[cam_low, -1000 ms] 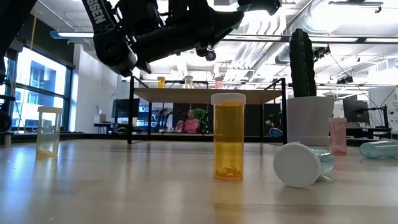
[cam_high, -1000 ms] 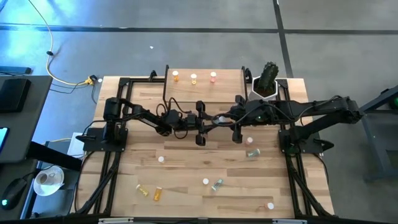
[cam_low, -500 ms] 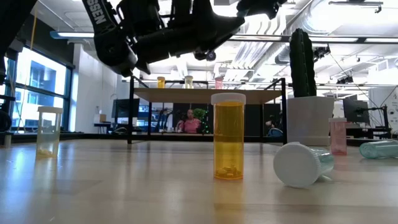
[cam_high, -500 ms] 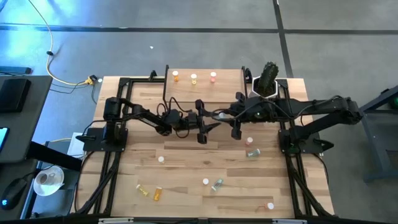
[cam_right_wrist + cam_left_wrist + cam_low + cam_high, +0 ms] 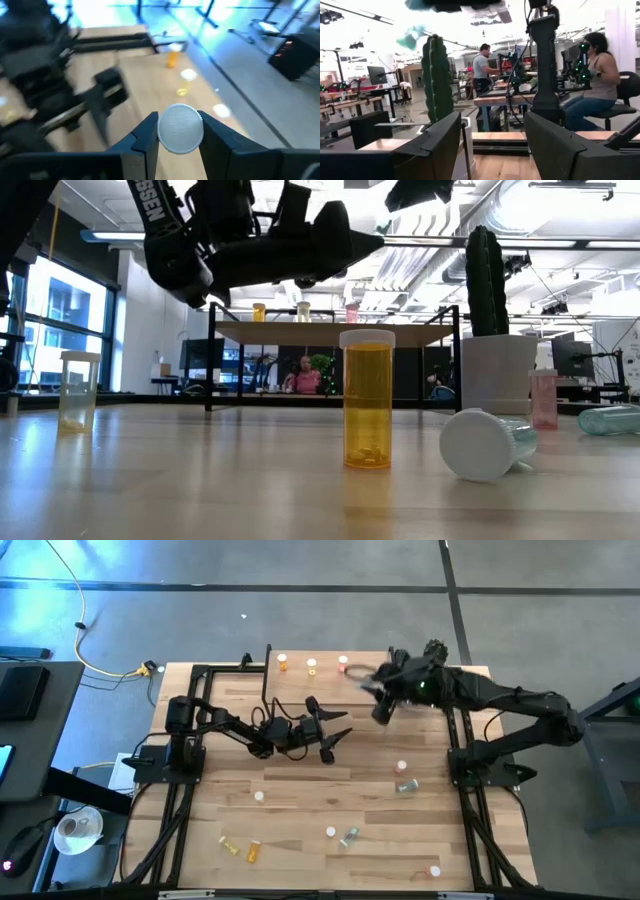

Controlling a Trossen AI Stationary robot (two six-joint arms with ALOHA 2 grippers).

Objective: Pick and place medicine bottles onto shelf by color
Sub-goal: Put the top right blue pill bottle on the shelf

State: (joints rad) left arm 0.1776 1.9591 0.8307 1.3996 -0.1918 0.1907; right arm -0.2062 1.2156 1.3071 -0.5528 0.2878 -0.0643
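Note:
My right gripper (image 5: pixel 362 677) is shut on a small bottle whose white cap (image 5: pixel 180 127) faces the wrist camera. It hangs over the right part of the light-wood shelf (image 5: pixel 325 680). In the left wrist view the bottle shows as a teal-green blur (image 5: pixel 412 36). An orange (image 5: pixel 283 664), a yellow (image 5: pixel 312 665) and a pink bottle (image 5: pixel 343 664) stand on the shelf's far edge. My left gripper (image 5: pixel 335 728) is open and empty above the table's middle. Several more bottles stand or lie on the near half of the table. My right gripper pinches the bottle between its two fingers (image 5: pixel 145 137), which sit on opposite sides at the cap end (image 5: pixel 161 131). The cap faces back toward the wrist, so the body is hidden behind it. The bottle is lifted clear, above the shelf.
A white pot with a cactus (image 5: pixel 430 670) stands just right of the shelf, close to my right arm. On the table are a pink bottle (image 5: pixel 402 768), lying green ones (image 5: pixel 405 785) (image 5: pixel 349 836), and a yellow (image 5: pixel 228 845) and an orange one (image 5: pixel 253 852) near the front left.
My right gripper has left the table's middle, where it met my left gripper. It has gone up and toward the far edge with the bottle, to a place over the shelf. My left gripper has stayed near the middle and has turned a little.

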